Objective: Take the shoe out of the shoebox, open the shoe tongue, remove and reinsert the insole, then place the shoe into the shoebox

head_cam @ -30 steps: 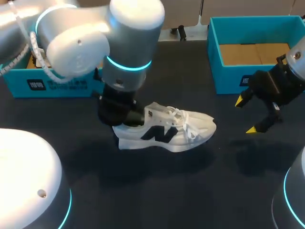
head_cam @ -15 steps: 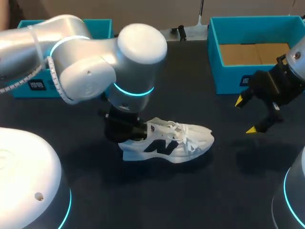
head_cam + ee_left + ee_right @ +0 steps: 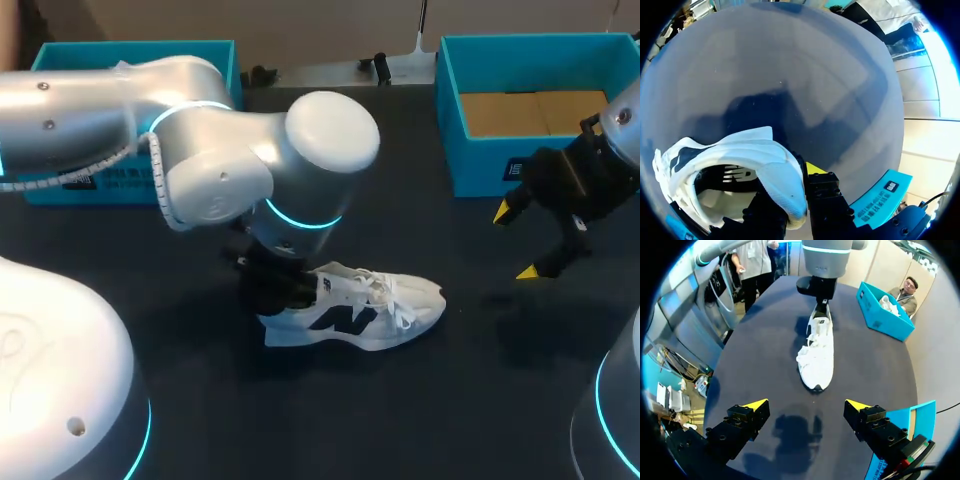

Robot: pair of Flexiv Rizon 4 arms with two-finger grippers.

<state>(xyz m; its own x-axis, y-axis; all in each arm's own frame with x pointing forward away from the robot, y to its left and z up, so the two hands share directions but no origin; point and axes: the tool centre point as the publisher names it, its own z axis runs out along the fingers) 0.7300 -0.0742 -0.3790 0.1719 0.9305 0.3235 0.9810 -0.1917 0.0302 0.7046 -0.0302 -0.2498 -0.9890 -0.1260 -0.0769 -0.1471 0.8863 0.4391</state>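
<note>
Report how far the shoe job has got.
Done: the shoe stands on the table, outside the teal boxes. In hand: the left gripper clamps its heel; the right gripper hangs open nearby. Left: opening it up, the insole lying inside, then boxing.

A dark logo (image 3: 338, 320) marks the shoe (image 3: 405, 298); labels on the left shoebox (image 3: 130, 50) and right shoebox (image 3: 475, 160) are too small to read.

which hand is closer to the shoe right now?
Left. The left hand grips the shoe at its heel, one finger inside the collar, one outside. The right hand hangs open beyond the toe, apart from it, near the shoebox.
</note>
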